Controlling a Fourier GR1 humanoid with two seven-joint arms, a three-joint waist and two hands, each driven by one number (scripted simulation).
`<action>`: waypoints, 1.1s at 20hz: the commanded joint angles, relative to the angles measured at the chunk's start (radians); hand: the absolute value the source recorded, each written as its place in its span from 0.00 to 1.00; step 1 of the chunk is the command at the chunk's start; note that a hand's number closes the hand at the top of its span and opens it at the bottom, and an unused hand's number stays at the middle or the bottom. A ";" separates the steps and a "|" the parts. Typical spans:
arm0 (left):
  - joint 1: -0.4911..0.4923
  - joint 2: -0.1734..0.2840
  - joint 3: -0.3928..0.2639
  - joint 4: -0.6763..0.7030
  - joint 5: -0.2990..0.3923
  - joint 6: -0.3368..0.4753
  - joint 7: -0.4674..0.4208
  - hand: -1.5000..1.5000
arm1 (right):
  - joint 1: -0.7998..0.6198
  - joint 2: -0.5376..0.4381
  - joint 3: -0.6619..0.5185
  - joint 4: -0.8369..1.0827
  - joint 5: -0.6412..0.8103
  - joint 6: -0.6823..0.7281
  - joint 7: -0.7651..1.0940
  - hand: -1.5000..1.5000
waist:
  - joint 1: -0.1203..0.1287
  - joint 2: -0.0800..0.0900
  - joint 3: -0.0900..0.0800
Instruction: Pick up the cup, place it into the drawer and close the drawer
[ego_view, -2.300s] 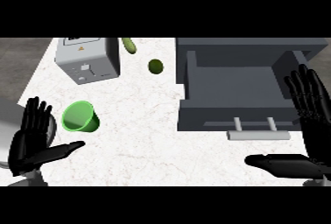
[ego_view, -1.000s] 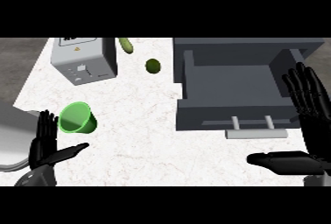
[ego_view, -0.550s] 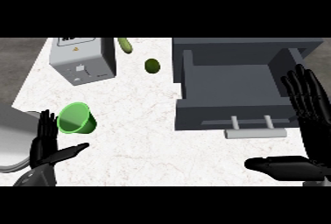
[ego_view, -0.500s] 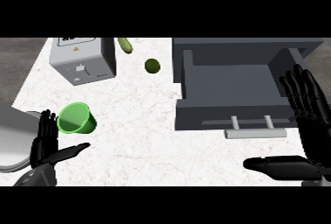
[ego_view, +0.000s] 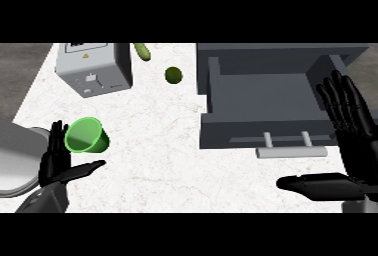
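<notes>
The green cup (ego_view: 87, 135) is standing upright on the counter (ego_view: 162, 150), just beside the left hand (ego_view: 59, 162), whose fingers are being held straight and apart, nothing being grasped. The drawer (ego_view: 269, 107) is standing open, presumably to receive it. The right hand (ego_view: 347, 145) is being kept open beside the drawer, likely for closing.

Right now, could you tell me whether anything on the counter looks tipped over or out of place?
No: the green cup stands upright beside the left hand, its opening facing the view. Nothing looks spilled.
</notes>
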 joint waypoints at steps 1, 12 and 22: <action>-0.006 -0.010 -0.003 -0.009 0.007 -0.126 -0.050 0.00 | 0.006 -0.024 -0.049 0.018 -0.039 0.020 -0.015 0.00 | 0.001 -0.001 0.001; -0.054 -0.062 -0.006 -0.037 0.027 -0.254 -0.033 1.00 | -0.023 -0.006 -0.019 0.027 -0.020 0.006 0.009 0.00 | -0.009 0.003 -0.001; -0.032 -0.120 -0.004 -0.096 0.043 -0.235 -0.121 1.00 | -0.010 -0.003 0.002 0.041 0.023 0.001 -0.015 0.00 | 0.002 -0.001 0.001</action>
